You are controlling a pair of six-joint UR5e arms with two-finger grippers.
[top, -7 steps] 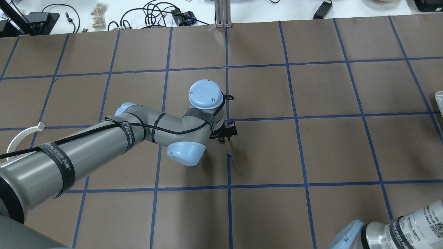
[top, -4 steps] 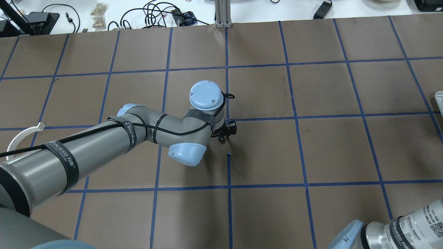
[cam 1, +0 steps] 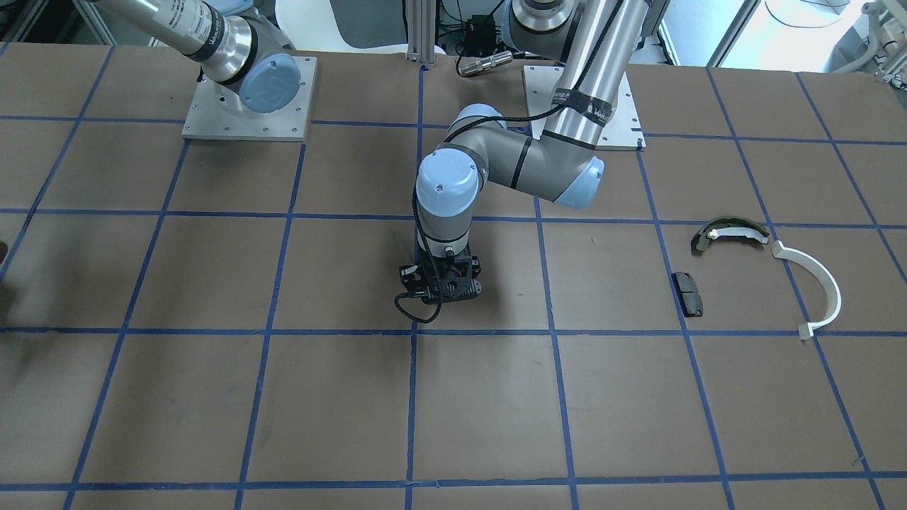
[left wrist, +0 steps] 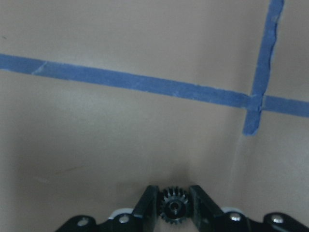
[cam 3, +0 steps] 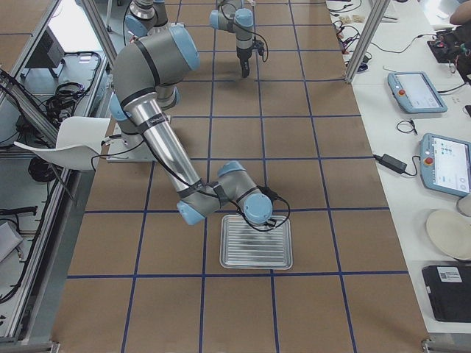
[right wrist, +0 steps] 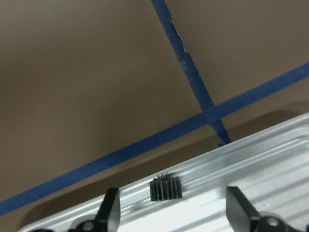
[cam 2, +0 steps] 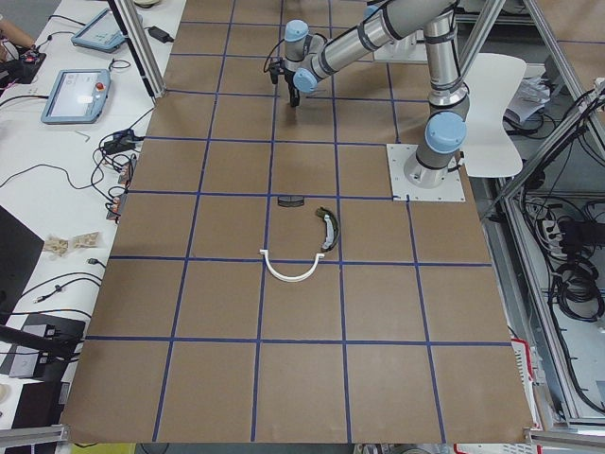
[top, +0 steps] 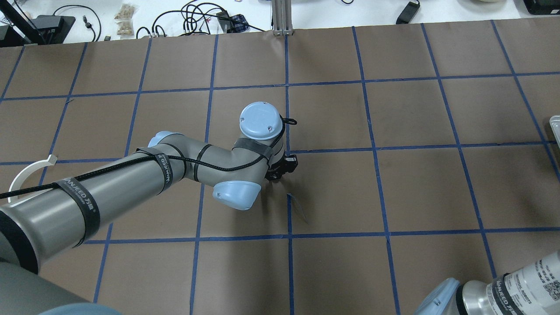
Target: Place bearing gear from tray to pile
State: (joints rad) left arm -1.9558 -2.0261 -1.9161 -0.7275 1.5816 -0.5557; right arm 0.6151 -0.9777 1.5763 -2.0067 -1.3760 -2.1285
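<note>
My left gripper (left wrist: 174, 199) is shut on a small black toothed bearing gear (left wrist: 174, 211) and holds it just above the brown table near its middle (top: 282, 168). The pile lies apart from it: a white plastic arc (cam 1: 815, 287), a dark olive curved shoe (cam 1: 730, 232) and a small black flat pad (cam 1: 687, 293). My right gripper (right wrist: 175, 210) is open over the near edge of the ribbed metal tray (right wrist: 270, 159), and a second black gear (right wrist: 165, 189) lies on the tray between its fingers.
Blue tape lines grid the brown table. The tray (cam 3: 256, 241) sits at the robot's right end, under the right arm. Cables, tablets and boxes lie on the white bench beyond the far table edge (top: 197, 17).
My left gripper has moved down slightly and closed on the gear. The right arm has not moved.
</note>
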